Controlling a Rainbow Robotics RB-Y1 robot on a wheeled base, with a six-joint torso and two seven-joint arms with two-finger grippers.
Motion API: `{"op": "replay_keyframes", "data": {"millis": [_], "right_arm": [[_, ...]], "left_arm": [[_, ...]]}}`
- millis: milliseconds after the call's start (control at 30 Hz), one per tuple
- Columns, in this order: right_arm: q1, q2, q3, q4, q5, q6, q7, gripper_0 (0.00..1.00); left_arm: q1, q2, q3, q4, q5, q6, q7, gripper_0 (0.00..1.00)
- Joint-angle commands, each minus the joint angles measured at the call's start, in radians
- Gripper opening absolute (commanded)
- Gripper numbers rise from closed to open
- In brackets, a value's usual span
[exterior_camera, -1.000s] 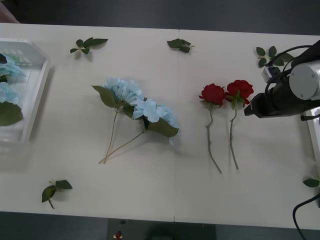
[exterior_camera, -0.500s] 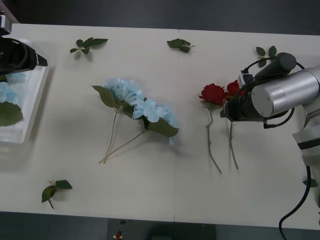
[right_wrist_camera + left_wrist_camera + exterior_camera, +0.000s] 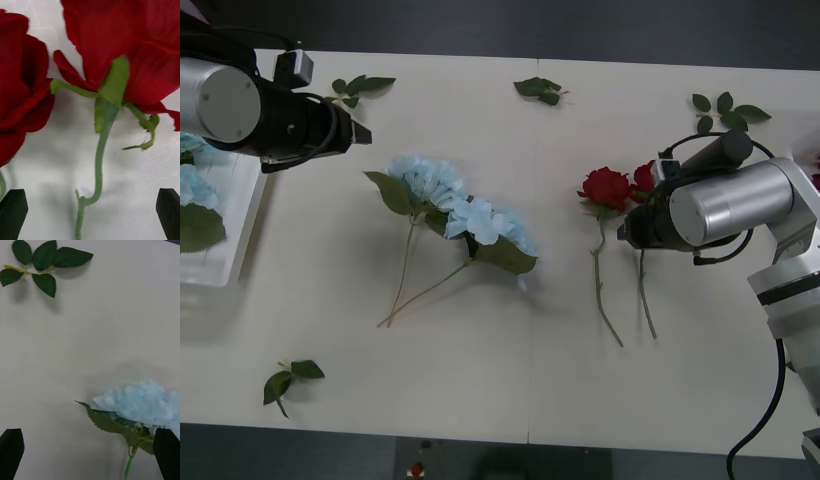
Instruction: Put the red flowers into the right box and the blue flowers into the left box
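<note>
Two red flowers lie side by side right of centre: one point(image 3: 606, 187) in full sight, the other point(image 3: 645, 176) partly under my right gripper point(image 3: 624, 232). In the right wrist view that gripper point(image 3: 90, 214) is open, its black fingers on either side of the stem point(image 3: 99, 165) just below the bloom point(image 3: 123, 45). Two blue flowers point(image 3: 425, 180) point(image 3: 492, 227) lie at mid-table. My left gripper point(image 3: 362, 132) hovers open just left of them, facing the nearer blue head point(image 3: 138, 402). The left box point(image 3: 252, 215) at the left edge holds blue flowers point(image 3: 194, 186). The right box is mostly hidden behind my right arm.
Loose leaf sprigs lie at the back left point(image 3: 358, 88), back centre point(image 3: 540, 90), back right point(image 3: 725, 108) and near the front left edge point(image 3: 290, 380). Bare tabletop lies in front of the flower stems. My right arm's cable hangs at the right edge.
The left arm swung in from over the left box toward the blue flowers. The right arm moved left over the right-hand rose and has since settled there.
</note>
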Motion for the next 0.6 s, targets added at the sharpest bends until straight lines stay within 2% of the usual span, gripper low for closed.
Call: {"op": "replay_keyframes", "data": {"millis": [33, 300, 333, 367, 433, 467, 533, 600], "right_arm": [[-0.026, 0.014, -0.001, 0.011, 0.026, -0.024, -0.022, 1.00], [-0.026, 0.014, 0.002, 0.056, 0.033, -0.073, -0.022, 1.00], [-0.026, 0.014, 0.002, 0.057, 0.033, -0.075, -0.022, 0.88], [-0.026, 0.016, 0.003, 0.057, 0.034, -0.075, -0.023, 0.61], [-0.026, 0.016, 0.002, 0.057, 0.034, -0.075, -0.023, 0.28], [-0.026, 0.016, 0.002, 0.057, 0.034, -0.075, -0.025, 0.19], [-0.026, 0.014, 0.002, 0.057, 0.033, -0.075, -0.026, 0.08], [-0.026, 0.014, 0.002, 0.059, 0.031, -0.075, -0.031, 0.01]], "left_arm": [[0.031, -0.025, -0.014, -0.074, -0.024, 0.001, 0.017, 1.00], [0.154, -0.036, -0.052, -0.214, -0.047, -0.030, 0.001, 1.00], [0.164, -0.036, -0.060, -0.221, -0.051, -0.033, -0.002, 1.00], [0.169, -0.038, -0.069, -0.225, -0.055, -0.033, -0.005, 1.00], [0.171, -0.044, -0.088, -0.225, -0.061, -0.033, -0.008, 1.00], [0.171, -0.047, -0.100, -0.225, -0.073, -0.033, -0.008, 1.00], [0.171, -0.055, -0.121, -0.225, -0.107, -0.033, -0.009, 1.00], [0.171, -0.068, -0.137, -0.221, -0.145, -0.033, -0.009, 1.00]]}}
